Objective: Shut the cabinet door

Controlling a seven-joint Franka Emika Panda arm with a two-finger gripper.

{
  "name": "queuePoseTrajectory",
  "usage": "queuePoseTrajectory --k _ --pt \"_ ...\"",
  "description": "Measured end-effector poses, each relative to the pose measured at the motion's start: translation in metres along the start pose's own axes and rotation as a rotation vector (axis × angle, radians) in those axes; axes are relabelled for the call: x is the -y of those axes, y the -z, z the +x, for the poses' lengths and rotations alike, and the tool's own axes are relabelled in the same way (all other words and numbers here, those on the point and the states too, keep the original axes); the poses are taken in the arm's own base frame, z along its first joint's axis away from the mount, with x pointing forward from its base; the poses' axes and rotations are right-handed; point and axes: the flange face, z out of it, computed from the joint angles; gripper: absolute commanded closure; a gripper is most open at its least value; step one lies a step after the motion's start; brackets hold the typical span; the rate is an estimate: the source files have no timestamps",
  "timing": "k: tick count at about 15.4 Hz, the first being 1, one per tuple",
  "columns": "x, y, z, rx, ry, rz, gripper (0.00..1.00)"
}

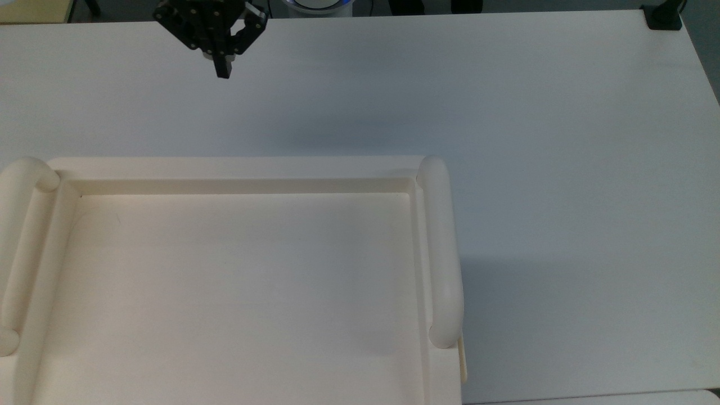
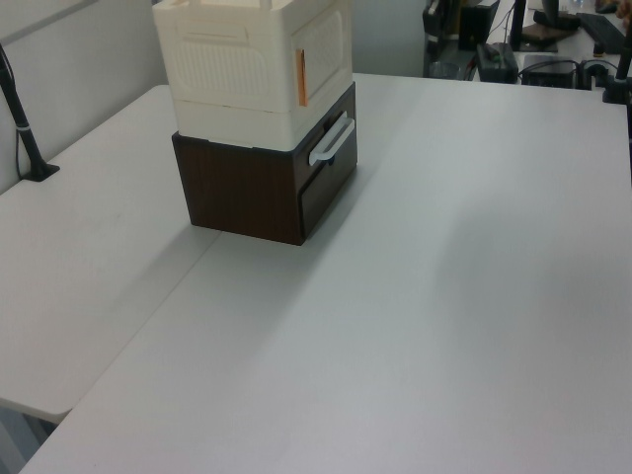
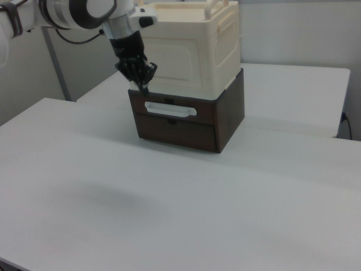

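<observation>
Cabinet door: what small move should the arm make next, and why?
Probably just pull away and stop. The cabinet door already looks flush with the cabinet, and the gripper hangs apart from it, shut on nothing.

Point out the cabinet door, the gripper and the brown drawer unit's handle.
cabinet door [image 3: 172, 59], right view, centre of panel.
gripper [image 1: 223, 73], top view, fingertips.
drawer handle [image 3: 170, 109], right view, middle of bar.

1 cream-coloured box-shaped plastic cabinet [image 3: 192, 48] with 1 flat cream door panel [image 3: 169, 59] and 2 thick rounded cream tube handles [image 1: 441, 253]; 1 dark brown drawer unit [image 3: 189, 116] with 1 pale bar handle [image 3: 171, 109]; 1 white bench [image 1: 562, 140]; 1 black gripper [image 1: 223, 72].
</observation>
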Motion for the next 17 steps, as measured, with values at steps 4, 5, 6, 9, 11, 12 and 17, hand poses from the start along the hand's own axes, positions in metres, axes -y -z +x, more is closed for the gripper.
queuePoseTrajectory --k 4,5,6,9,11,12,17 --pt "0.014 -0.005 -0.017 0.13 0.087 -0.026 1.0" --pt "0.014 -0.004 -0.022 0.156 0.107 -0.025 0.94" --pt "0.014 -0.001 -0.026 0.172 0.121 -0.024 0.92" --pt "0.013 0.007 -0.034 0.181 0.131 -0.021 0.46" --pt "0.013 0.007 -0.037 0.185 0.131 -0.02 0.0" --pt "0.012 0.006 -0.037 0.187 0.13 -0.02 0.0" --pt "0.011 0.005 -0.037 0.188 0.127 -0.02 0.0"
